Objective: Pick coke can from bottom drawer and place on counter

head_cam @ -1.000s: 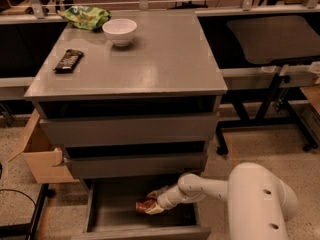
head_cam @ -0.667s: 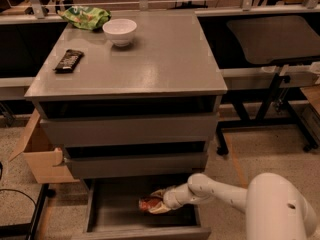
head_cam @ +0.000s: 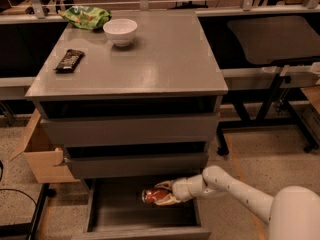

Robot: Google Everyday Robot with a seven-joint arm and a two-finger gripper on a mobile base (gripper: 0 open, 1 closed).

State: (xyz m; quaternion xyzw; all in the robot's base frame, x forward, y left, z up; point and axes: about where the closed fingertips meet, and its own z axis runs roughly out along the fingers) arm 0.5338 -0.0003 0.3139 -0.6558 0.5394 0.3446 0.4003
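The coke can (head_cam: 153,196), red with silvery marks, lies on its side in my gripper (head_cam: 163,194), which is shut on it. Both are above the floor of the open bottom drawer (head_cam: 117,219), the lowest of the grey cabinet's three drawers. My white arm (head_cam: 235,189) reaches in from the lower right. The counter (head_cam: 165,59) is the cabinet's broad grey top, well above the gripper.
On the counter stand a white bowl (head_cam: 120,31), a dark candy bar (head_cam: 69,60) and a green snack bag (head_cam: 85,17). A cardboard box (head_cam: 42,154) sits left of the cabinet. A black table (head_cam: 272,39) stands to the right. The two upper drawers overhang the bottom one.
The gripper with the can has risen from the floor of the bottom drawer, shifting slightly. My arm's white body has moved right and lower in view.
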